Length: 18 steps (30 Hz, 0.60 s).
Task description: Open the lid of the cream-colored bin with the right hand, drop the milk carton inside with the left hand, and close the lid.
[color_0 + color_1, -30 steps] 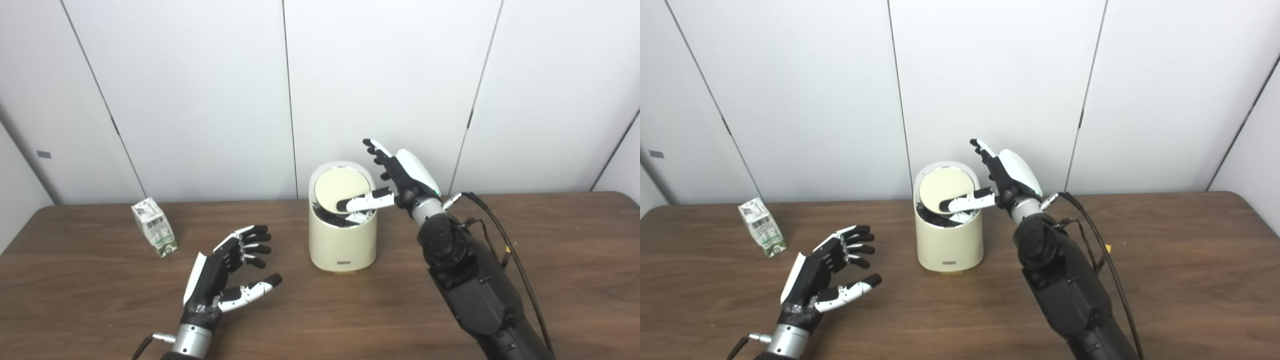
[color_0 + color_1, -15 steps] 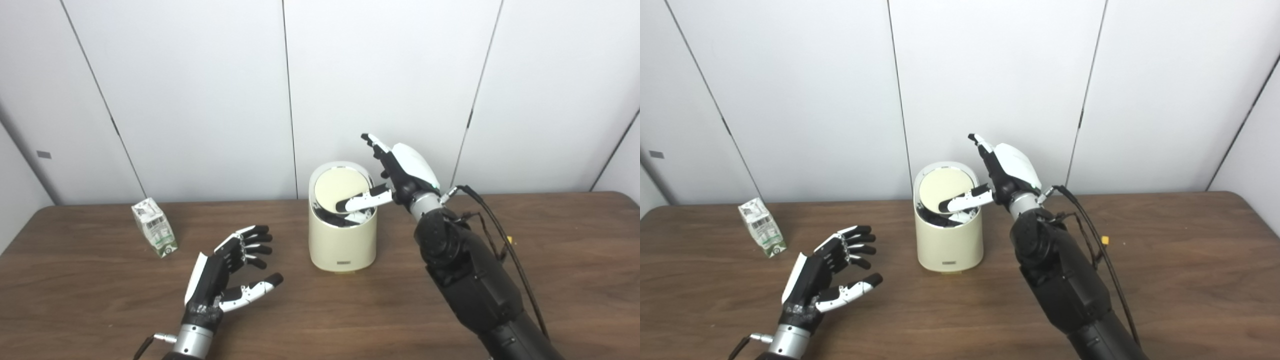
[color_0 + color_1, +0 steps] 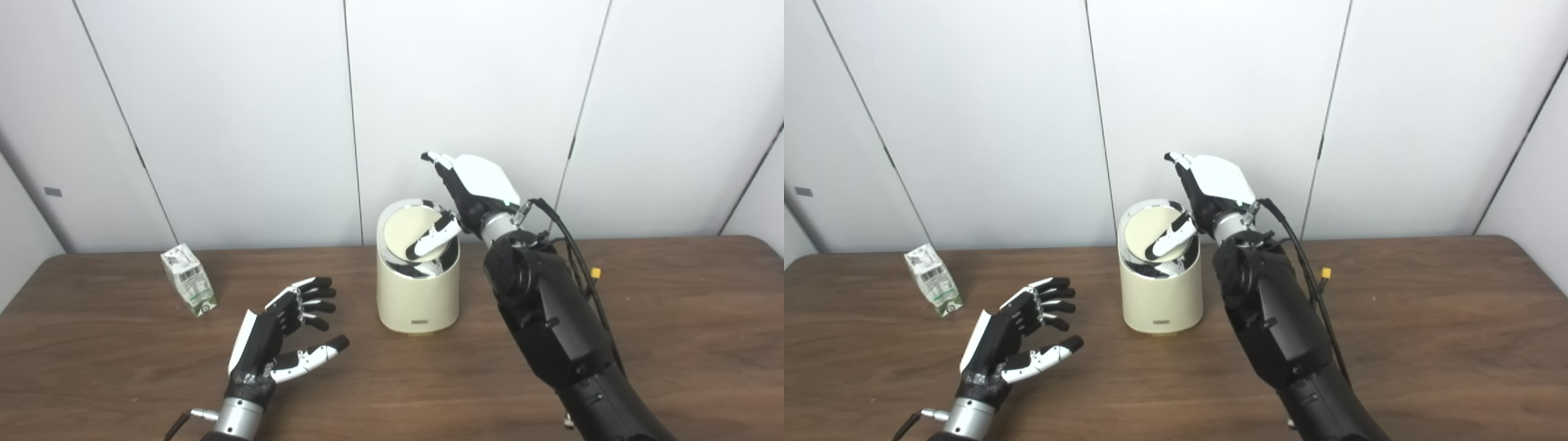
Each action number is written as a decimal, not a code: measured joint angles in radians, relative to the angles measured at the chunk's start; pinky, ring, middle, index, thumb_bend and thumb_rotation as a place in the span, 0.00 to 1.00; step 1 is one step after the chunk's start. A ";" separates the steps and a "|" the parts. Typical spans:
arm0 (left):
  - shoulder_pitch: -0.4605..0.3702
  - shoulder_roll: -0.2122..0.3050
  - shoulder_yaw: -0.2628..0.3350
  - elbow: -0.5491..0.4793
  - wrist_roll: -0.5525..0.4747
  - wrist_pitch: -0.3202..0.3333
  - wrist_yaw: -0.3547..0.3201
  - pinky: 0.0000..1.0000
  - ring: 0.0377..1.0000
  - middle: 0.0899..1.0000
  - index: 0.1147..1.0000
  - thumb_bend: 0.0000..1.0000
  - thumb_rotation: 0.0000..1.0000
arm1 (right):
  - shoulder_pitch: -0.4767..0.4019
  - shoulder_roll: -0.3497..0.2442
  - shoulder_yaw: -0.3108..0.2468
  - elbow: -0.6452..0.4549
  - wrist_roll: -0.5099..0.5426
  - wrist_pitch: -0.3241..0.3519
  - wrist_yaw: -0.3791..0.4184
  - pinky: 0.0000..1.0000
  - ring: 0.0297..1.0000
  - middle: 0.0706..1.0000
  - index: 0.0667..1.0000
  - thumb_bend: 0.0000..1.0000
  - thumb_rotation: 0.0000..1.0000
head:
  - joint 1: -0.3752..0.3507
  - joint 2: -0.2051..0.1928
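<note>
The cream-colored bin (image 3: 418, 298) stands upright at the middle of the brown table. Its round lid (image 3: 411, 231) is shut, lying flush in its shiny rim. My right hand (image 3: 470, 190) hovers over the bin's right rim, fingers close together, with the thumb (image 3: 432, 239) resting on the lid's face. The milk carton (image 3: 188, 286) stands alone at the far left of the table. My left hand (image 3: 277, 340) floats open above the table between carton and bin, holding nothing.
White wall panels rise just behind the bin. A black cable (image 3: 572, 242) with a yellow connector (image 3: 595, 272) hangs off the right forearm. The table (image 3: 674, 318) stretches wide to the right of the bin.
My right hand has turned and moved slightly left over the bin, and its thumb has swung downward on the lid. The lid has stayed shut. The left hand and carton stayed put.
</note>
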 measured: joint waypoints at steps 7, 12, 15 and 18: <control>0.001 0.000 0.000 -0.010 -0.001 0.001 -0.001 0.55 0.65 0.71 0.76 0.68 0.02 | 0.033 0.011 -0.050 -0.051 0.069 0.004 0.011 0.64 0.84 0.91 0.89 0.81 0.20 | -0.002 -0.002; 0.001 0.002 0.002 -0.010 -0.001 0.001 -0.001 0.55 0.66 0.71 0.76 0.67 0.05 | 0.113 0.000 -0.118 -0.129 0.256 -0.011 0.015 0.64 0.82 0.88 0.87 0.79 0.21 | -0.003 -0.003; 0.002 0.002 0.002 -0.010 -0.001 0.001 -0.001 0.55 0.66 0.71 0.76 0.68 0.05 | 0.137 -0.040 -0.152 -0.141 0.367 -0.065 0.007 0.63 0.80 0.87 0.86 0.79 0.21 | -0.002 -0.006; 0.002 0.002 0.002 -0.010 -0.001 0.001 -0.001 0.55 0.66 0.71 0.76 0.68 0.05 | 0.155 -0.077 -0.187 -0.155 0.440 -0.110 -0.044 0.59 0.77 0.84 0.84 0.78 0.18 | -0.003 -0.006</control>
